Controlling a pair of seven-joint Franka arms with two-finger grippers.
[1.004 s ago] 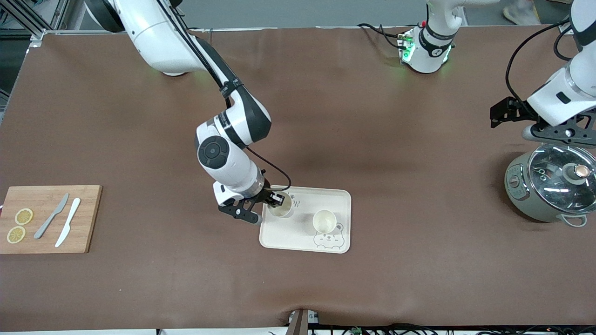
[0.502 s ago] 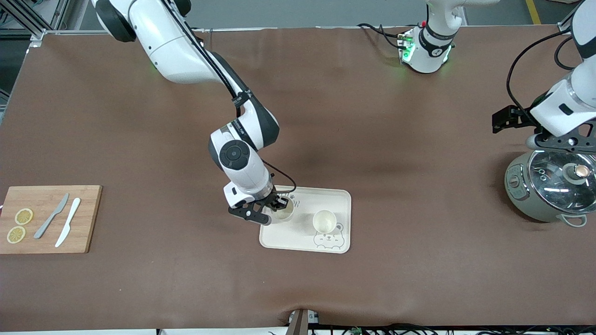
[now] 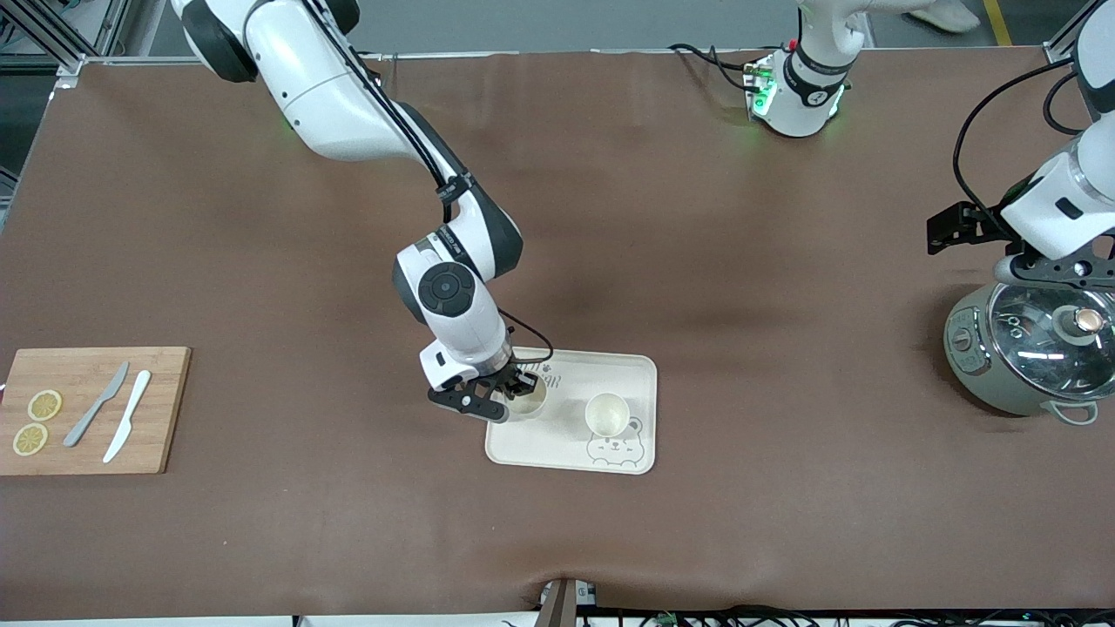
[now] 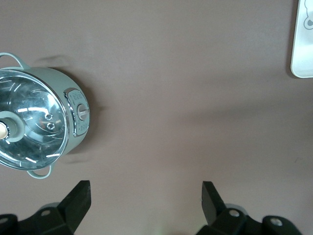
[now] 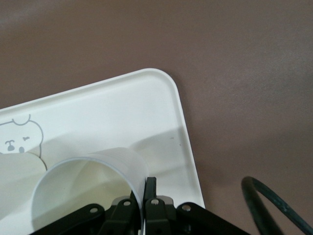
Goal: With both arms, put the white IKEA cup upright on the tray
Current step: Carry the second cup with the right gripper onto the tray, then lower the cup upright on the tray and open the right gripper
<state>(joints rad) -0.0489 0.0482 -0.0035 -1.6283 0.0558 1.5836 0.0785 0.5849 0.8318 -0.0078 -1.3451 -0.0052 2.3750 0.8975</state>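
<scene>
The cream tray (image 3: 640, 373) with a bear drawing lies near the table's middle. Two white cups stand upright on it: one (image 3: 607, 413) by the bear, one (image 3: 528, 399) at the tray's end toward the right arm. My right gripper (image 3: 517, 387) is shut on the rim of that second cup, one finger inside and one outside; the right wrist view shows the cup wall (image 5: 127, 166) pinched between the fingers (image 5: 150, 188) over the tray (image 5: 146, 107). My left gripper (image 3: 1041, 261) is open and empty above the table beside a pot, as the left wrist view (image 4: 145, 193) shows.
A grey-green pot with a glass lid (image 3: 1032, 348) stands at the left arm's end, also in the left wrist view (image 4: 34, 122). A wooden cutting board (image 3: 91, 409) with two knives and lemon slices lies at the right arm's end. A tray corner (image 4: 303, 44) shows in the left wrist view.
My right gripper has lowered the cup onto the tray. My left gripper has drifted a little toward the pot.
</scene>
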